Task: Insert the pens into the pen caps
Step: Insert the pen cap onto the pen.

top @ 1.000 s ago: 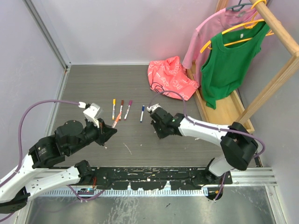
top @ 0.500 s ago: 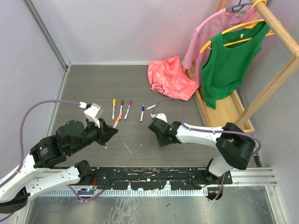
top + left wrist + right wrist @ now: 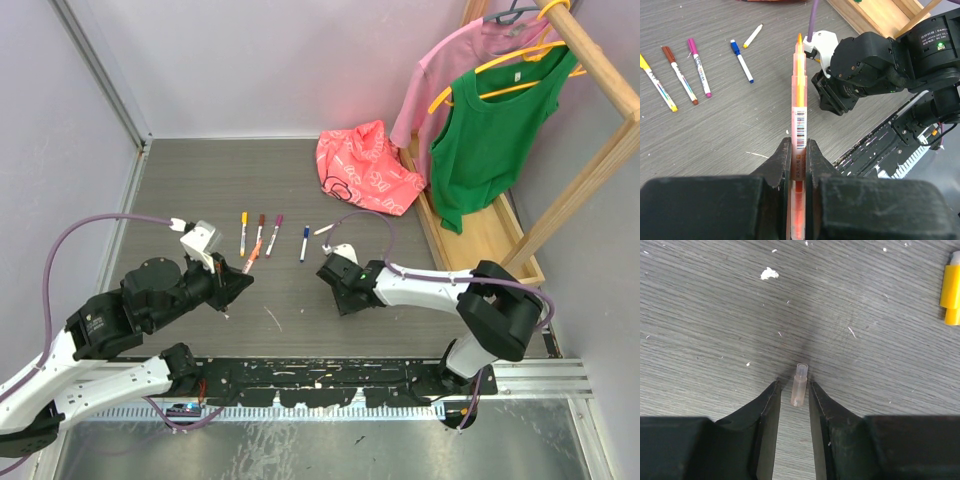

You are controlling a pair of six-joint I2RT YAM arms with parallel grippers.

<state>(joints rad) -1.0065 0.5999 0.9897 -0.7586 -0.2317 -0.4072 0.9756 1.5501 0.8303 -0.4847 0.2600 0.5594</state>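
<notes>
My left gripper [image 3: 799,150] is shut on an orange pen [image 3: 799,100], which sticks out ahead with its bare orange tip [image 3: 799,38] aimed toward the right arm [image 3: 865,70]. From above, that pen [image 3: 250,260] shows just ahead of the left gripper [image 3: 235,283]. My right gripper [image 3: 792,390] is down at the table with its jaws slightly apart. A small translucent pinkish pen cap [image 3: 799,385] lies on the table between the fingertips, with a gap on each side. The top view shows the right gripper [image 3: 332,278] low near the table's middle.
Yellow [image 3: 242,232], brown [image 3: 259,232], purple [image 3: 274,234] and blue [image 3: 304,242] pens lie in a row beyond the grippers, with a short yellow-ended one [image 3: 322,230] beside them. A red bag [image 3: 365,165] and a wooden clothes rack [image 3: 590,150] stand at the back right.
The right gripper has dropped toward the table and nearer the arms' bases, and its jaws have parted around the cap. The left gripper and its orange pen have stayed put.
</notes>
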